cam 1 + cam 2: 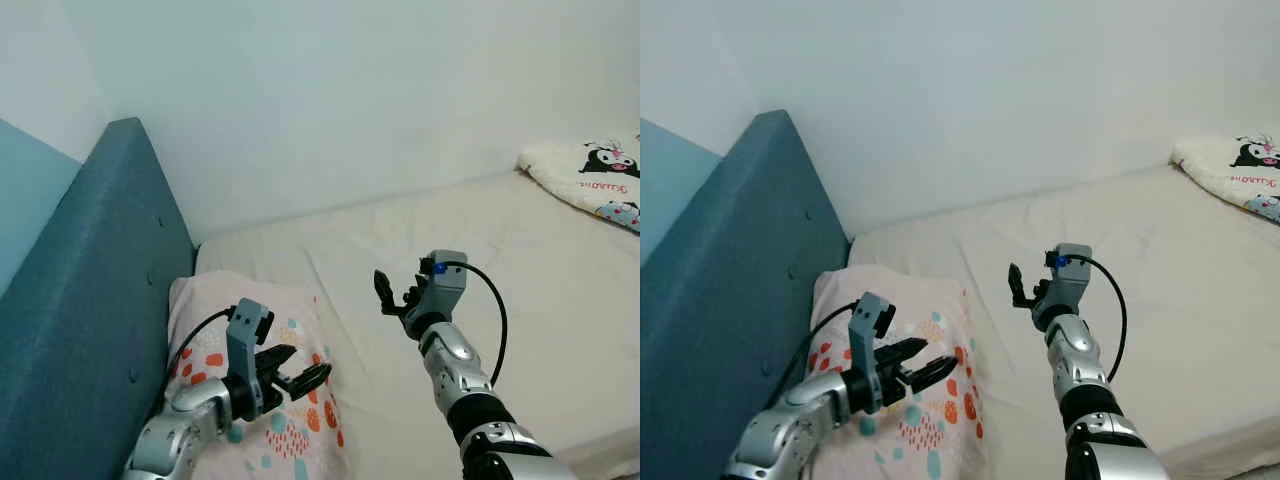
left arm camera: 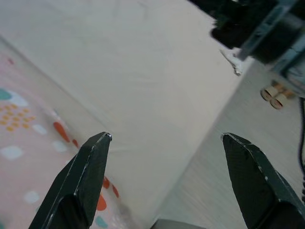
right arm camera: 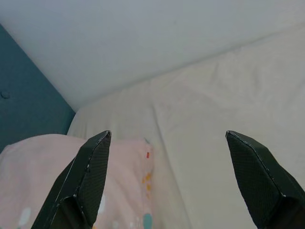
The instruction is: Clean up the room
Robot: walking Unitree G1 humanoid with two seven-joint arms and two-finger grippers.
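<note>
A pink pillow (image 1: 205, 310) with coloured spots lies at the head of the bed, against the blue headboard (image 1: 90, 300). My left gripper (image 1: 308, 365) hovers well above the pillow's right part, fingers open with nothing between them; the left wrist view shows the open gripper (image 2: 164, 136) over the pillow's edge (image 2: 28, 133) and the sheet. To the right of the pillow, my right gripper (image 1: 395, 290) is held up above the cream sheet (image 1: 540, 290), open and empty. In the right wrist view the gripper (image 3: 167, 133) points toward the pillow (image 3: 43, 162) and the wall corner.
A white cushion (image 1: 590, 175) with cartoon prints lies at the bed's far right end. A pale wall runs along the far side of the bed. A pair of slippers (image 2: 276, 93) sits on the floor beside the bed.
</note>
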